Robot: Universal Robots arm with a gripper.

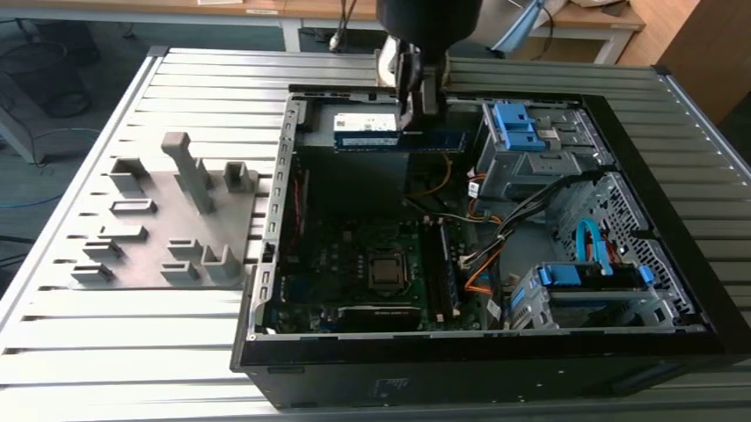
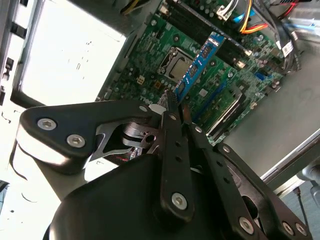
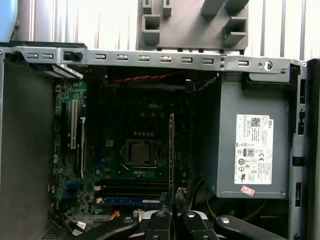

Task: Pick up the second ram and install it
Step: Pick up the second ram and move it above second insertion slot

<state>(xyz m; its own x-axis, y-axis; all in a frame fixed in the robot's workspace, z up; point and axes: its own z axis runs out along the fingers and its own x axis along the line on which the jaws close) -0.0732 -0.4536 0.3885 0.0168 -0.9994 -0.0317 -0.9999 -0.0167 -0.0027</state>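
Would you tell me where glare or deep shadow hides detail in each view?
In the second wrist view the surface beside the motherboard is blown out white, though the second ram in the gripper is well lit; in the first wrist view the table slats are washed out and the motherboard sits in shadow; in the exterior view light is even, the case interior dim.

open computer case, grey holder block, processor

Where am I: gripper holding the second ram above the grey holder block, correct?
Not quite. The gripper holds the second ram above the open computer case, not the grey holder block, which stands beside it in the exterior view.
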